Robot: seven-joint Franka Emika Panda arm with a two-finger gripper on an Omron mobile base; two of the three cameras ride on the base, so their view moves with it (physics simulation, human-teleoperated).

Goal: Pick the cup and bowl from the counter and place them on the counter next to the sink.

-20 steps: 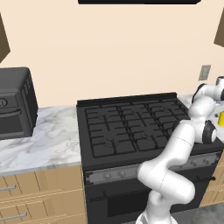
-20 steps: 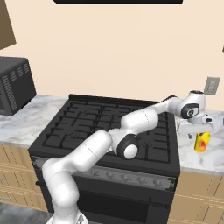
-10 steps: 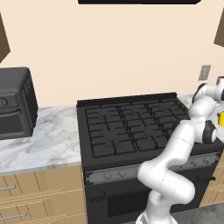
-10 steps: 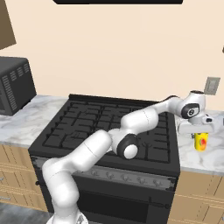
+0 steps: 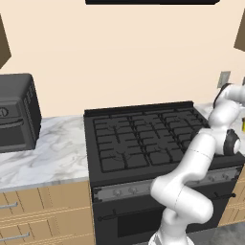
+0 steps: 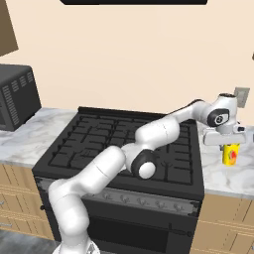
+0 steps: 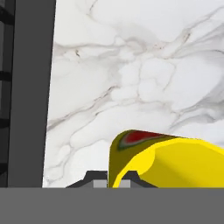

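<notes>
**Inspector:** Start with the cup (image 6: 230, 154). Position?

**Assistant:** Upright at the gripper (image 6: 229, 145), over the strip of counter (image 6: 218, 171) right of the stove (image 6: 124, 144), around the middle of that strip's depth. A second ago it stood lower on the marble, tilted if anything; in the right base view it now sits higher and hangs directly beneath the hand. In the hand view the yellow wall and its red mark press against the lens, with veined marble behind.

**Inspector:** And the jaws?

**Assistant:** Drawn in. A second ago they were partly apart; they have since come together on the cup's rim or wall. I judge the grasp made, though the contact itself is hidden by the hand.

**Inspector:** Consequence for the task?

**Assistant:** First pick appears secured, or nearly. Carrying it to the sink remains, as does the whole of the bowl's handling. I cannot say whether the cup has cleared the marble.

**Inspector:** Arm pose?

**Assistant:** Stretched far to the right across the stove's front edge, elbow low over the burners, wrist bent so the hand points down at the marble. In the left base view the forearm runs to the right edge of the picture.

**Inspector:** Surroundings?

**Assistant:** A dark toaster oven (image 5: 14, 112) on the counter at the stove's far left, well apart from the work.
</notes>
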